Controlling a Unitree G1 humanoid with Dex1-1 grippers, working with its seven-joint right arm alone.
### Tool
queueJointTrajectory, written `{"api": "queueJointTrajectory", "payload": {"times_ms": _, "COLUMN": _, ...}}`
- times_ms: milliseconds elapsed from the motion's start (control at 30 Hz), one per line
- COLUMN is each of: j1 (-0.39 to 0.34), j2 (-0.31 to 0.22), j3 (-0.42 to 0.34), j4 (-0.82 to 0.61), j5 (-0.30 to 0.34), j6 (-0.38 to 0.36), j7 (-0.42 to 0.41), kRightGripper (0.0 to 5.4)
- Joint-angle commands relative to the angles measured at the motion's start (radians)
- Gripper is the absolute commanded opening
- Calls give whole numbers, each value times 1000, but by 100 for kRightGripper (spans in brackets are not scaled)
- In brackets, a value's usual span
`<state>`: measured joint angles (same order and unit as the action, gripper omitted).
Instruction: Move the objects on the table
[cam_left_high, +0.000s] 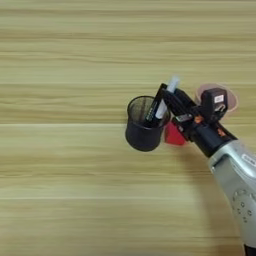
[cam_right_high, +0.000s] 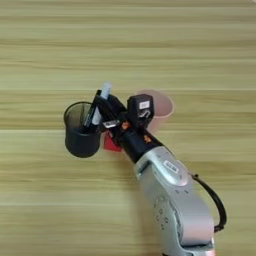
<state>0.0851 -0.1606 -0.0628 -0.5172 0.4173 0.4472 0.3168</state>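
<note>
Right gripper (cam_left_high: 172, 102) has its fingers pinched on the marker (cam_left_high: 167, 97), tip in the black mesh cup (cam_left_high: 144, 125) (red cube (cam_left_high: 174, 135) waits beside), so next is lifting it out.

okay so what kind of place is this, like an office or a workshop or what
Probably a lab test bench made up like a desk: a bare wooden table, a black mesh pen cup with a marker leaning in it, a pink cup, and a robot arm reaching in.
</note>
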Motion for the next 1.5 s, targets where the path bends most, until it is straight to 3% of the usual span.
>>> {"api": "queueJointTrajectory", "payload": {"times_ms": 33, "j1": -49, "j2": -5, "j3": -19, "j4": -65, "j5": 23, "j6": -46, "j7": 1, "kRightGripper": 75}}
{"api": "queueJointTrajectory", "payload": {"times_ms": 767, "j1": -59, "j2": -7, "j3": -74, "j4": -172, "j5": 112, "j6": -34, "j7": -30, "kRightGripper": 75}}
{"api": "queueJointTrajectory", "payload": {"times_ms": 1500, "j1": -62, "j2": -64, "j3": -158, "j4": -266, "j5": 212, "j6": -15, "j7": -81, "kRightGripper": 74}}
